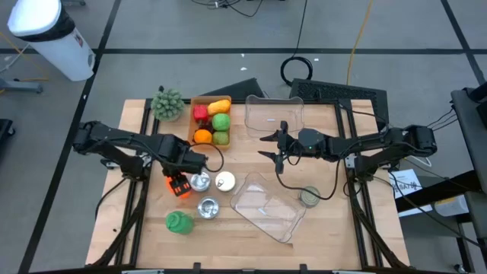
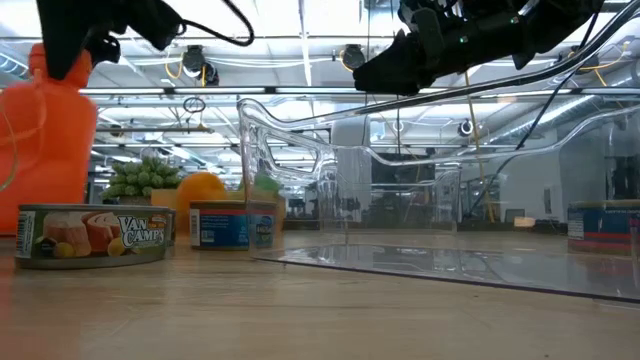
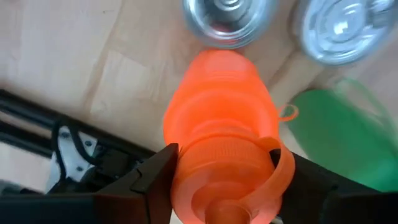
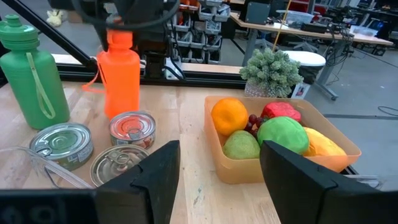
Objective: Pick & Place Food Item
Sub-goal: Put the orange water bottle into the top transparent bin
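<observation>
Fruit [image 1: 211, 122] sits in the tan tray [image 1: 199, 100] near the tabletop's far edge; my left gripper [image 1: 181, 181] is clamped on the orange bottle [image 1: 179, 186]; my right gripper [image 1: 268, 146], fingers spread and empty, should approach slowly, centring over one piece before closing.

Bright even overhead lighting, soft short shadows on the table [image 1: 319, 228], ceiling lights glaring through the clear container [image 2: 330, 190] in low view, left wrist view blurred on the orange bottle [image 3: 224, 162], green bottle [image 3: 339, 134] smeared, right wrist view sharp
</observation>
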Controlling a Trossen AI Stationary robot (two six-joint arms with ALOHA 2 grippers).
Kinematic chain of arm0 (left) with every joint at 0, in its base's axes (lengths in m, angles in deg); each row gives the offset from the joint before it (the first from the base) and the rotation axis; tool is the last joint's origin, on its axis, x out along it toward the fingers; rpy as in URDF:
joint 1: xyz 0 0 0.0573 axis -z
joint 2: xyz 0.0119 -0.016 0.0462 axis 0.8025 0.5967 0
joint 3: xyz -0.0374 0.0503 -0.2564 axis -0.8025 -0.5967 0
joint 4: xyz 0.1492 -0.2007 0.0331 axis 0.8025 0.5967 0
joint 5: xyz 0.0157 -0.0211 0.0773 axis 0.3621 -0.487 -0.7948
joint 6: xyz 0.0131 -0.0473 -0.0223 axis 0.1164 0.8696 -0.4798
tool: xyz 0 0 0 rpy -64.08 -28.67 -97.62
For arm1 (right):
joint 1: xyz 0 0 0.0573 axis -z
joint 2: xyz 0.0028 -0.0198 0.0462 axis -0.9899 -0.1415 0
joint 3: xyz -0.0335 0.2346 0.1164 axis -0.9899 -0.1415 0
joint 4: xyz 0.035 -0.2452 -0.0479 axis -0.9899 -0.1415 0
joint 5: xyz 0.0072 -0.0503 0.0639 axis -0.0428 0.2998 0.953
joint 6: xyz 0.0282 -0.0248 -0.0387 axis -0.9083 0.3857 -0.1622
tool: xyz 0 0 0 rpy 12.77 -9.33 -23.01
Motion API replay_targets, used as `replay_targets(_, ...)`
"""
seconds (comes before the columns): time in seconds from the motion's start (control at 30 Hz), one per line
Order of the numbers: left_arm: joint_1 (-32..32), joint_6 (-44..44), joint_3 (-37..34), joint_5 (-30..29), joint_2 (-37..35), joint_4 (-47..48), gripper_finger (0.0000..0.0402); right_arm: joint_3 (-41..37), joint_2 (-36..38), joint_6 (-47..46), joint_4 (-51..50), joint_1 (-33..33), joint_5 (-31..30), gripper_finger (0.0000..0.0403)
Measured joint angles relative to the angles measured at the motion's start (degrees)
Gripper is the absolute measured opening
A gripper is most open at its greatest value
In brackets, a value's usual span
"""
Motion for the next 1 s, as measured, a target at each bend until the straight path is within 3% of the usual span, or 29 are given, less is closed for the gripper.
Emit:
replay_targets(0.23,-1.7,-2.1,9.2,-2.0,-2.1,-0.3,0.0219,0.0,0.0,0.0,0.1,0.0,0.0,0.021)
replay_targets(0.4,-1.6,-5.9,16.4,-11.0,-2.2,-0.3,0.0226,0.0,0.0,0.0,0.2,0.0,0.0,0.021)
replay_targets(0.57,-1.9,-6.5,18.4,-24.8,-2.1,-4.5,0.0222,0.0,0.0,-2.3,1.4,0.0,0.0,0.021)
replay_targets(0.67,-2.3,-9.9,18.3,-26.7,-1.5,-8.9,0.0223,0.0,-0.7,-1.6,1.6,-0.2,0.0,0.0215)
replay_targets(0.83,-2.5,-16.8,18.3,-26.9,0.6,-15.1,0.0229,0.1,-3.5,-2.0,4.6,-1.3,0.0,0.0259)
replay_targets(1.0,-2.5,-19.9,18.3,-27.0,4.1,-15.2,0.023,3.1,-6.7,-1.9,6.4,-2.3,0.0,0.0324)
